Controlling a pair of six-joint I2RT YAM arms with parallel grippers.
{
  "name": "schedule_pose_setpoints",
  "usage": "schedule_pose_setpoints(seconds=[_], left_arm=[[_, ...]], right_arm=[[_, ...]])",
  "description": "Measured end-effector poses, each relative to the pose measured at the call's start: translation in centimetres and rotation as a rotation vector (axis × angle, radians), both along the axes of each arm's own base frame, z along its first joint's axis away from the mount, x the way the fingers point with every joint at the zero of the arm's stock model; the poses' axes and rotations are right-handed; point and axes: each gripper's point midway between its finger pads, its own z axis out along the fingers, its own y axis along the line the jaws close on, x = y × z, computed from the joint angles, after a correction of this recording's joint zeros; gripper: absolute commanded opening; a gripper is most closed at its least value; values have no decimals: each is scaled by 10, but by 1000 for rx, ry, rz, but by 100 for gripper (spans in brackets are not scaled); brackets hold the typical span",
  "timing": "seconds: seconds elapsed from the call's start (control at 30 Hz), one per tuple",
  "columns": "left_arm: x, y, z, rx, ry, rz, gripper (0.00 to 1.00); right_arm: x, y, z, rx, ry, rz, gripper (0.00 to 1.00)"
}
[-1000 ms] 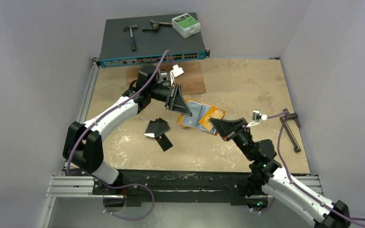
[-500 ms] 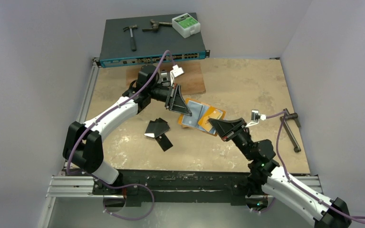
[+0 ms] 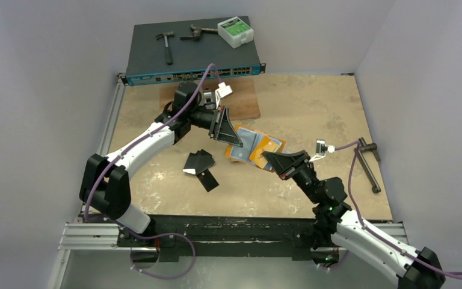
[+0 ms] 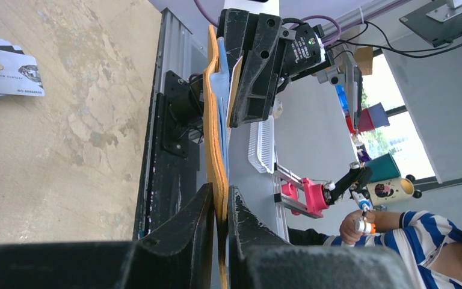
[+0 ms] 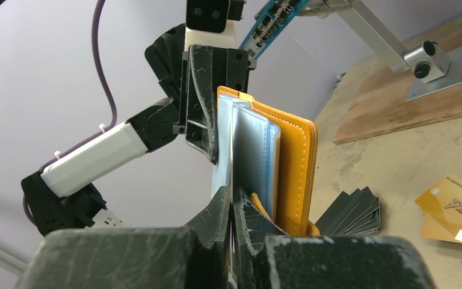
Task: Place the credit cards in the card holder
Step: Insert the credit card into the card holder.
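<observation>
Card holder [image 3: 255, 144] open, held up over table's middle. Left claw [image 3: 231, 135] pinches its orange cover; right claw [image 3: 271, 158] pinches a gold card. Looks light, floppy, slick: grip the edges. Black credit cards [image 3: 200, 168] lie toward the near-left corner.

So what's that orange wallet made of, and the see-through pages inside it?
The card holder looks like leather or fake leather: matte orange, thick, with a seam line along its edge. Its inner sleeves seem to be soft clear plastic, glossy and slightly cloudy.

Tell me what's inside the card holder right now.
The open card holder shows clear plastic sleeves fanned out, with a gold card plainly visible by them. The right gripper pinches that card; its fingers cover the sleeves' lower part, so another card tucked there cannot be ruled out.
</observation>
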Motion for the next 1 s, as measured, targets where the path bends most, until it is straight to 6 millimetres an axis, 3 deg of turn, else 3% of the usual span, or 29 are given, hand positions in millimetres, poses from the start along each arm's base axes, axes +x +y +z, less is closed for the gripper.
schedule_pose_setpoints(seconds=[1.0], left_arm=[[-1,0,-3,4,10,1,1]], right_arm=[[-2,-1,7,67,-18,14,0]])
